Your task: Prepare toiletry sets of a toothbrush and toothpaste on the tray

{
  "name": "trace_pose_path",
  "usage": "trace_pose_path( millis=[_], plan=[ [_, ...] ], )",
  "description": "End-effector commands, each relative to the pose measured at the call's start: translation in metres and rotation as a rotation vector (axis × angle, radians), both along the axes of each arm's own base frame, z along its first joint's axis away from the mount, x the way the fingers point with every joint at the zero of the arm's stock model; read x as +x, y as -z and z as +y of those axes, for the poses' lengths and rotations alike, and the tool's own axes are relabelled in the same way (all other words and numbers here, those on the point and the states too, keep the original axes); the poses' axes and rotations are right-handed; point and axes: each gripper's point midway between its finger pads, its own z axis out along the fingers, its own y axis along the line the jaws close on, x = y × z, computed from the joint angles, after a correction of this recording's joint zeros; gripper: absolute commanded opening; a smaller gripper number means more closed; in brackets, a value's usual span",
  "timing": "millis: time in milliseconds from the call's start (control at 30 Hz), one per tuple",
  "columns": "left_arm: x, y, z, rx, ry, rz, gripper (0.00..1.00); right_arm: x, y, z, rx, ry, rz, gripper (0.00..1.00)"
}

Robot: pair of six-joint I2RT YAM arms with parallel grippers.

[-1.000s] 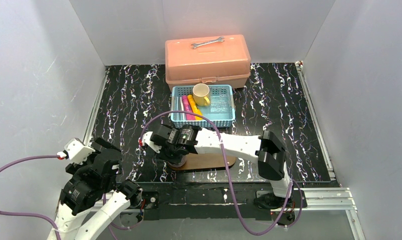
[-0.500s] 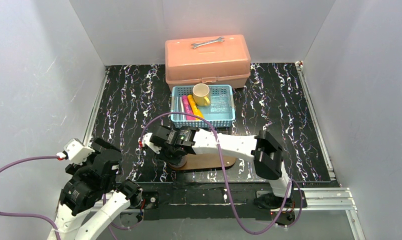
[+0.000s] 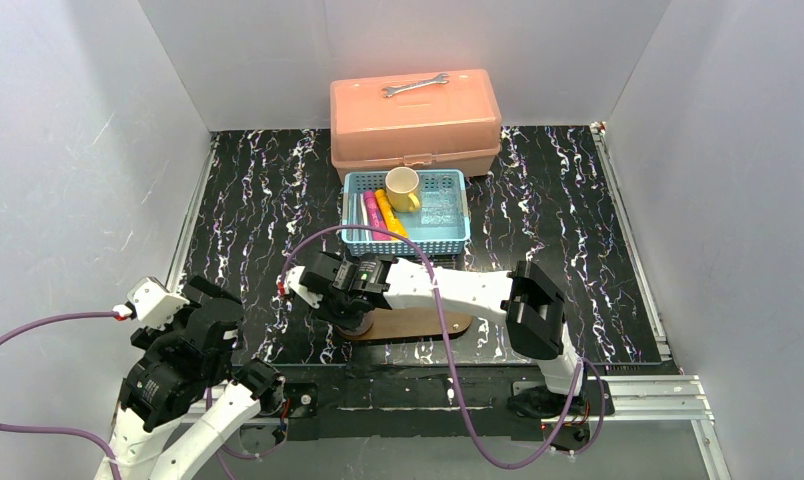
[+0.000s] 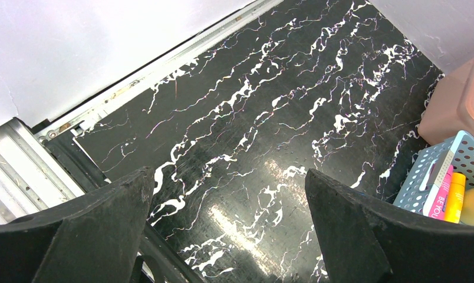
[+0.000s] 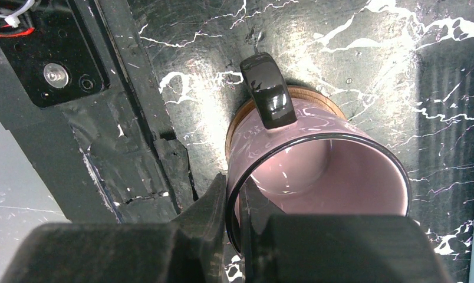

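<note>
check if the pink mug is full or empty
Empty. The right wrist view looks straight into the pink mug and shows only its bare glossy inside.

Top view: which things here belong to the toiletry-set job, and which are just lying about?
Job: tray, yellow toothpaste, pink toothpaste, pale toothbrush in the basket.
Lying about: basket, yellow mug, toolbox, wrench, pink mug gripped by the right jaws.

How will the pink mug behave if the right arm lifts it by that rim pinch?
Probably rigid: the pink mug looks like glazed ceramic. Its glossy wall may slip in the right tool, which pinches only the rim. Gripped off-centre, it will likely tilt when lifted off the tray.
</note>
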Motion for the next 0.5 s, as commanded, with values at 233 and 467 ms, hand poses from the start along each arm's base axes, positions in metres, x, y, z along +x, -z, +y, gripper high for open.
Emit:
trace_pose_path(
  millis=[233,467],
  plan=[
    [-0.003,-0.011,0.009,0.016,-0.046,-0.043,0.99,0.0,-0.002,0.008,0.03,-0.008,-0.012,0.17],
    [-0.003,-0.011,0.009,0.017,-0.046,-0.042,0.99,0.004,-0.016,0.008,0.056,0.005,-0.038,0.32]
  ],
)
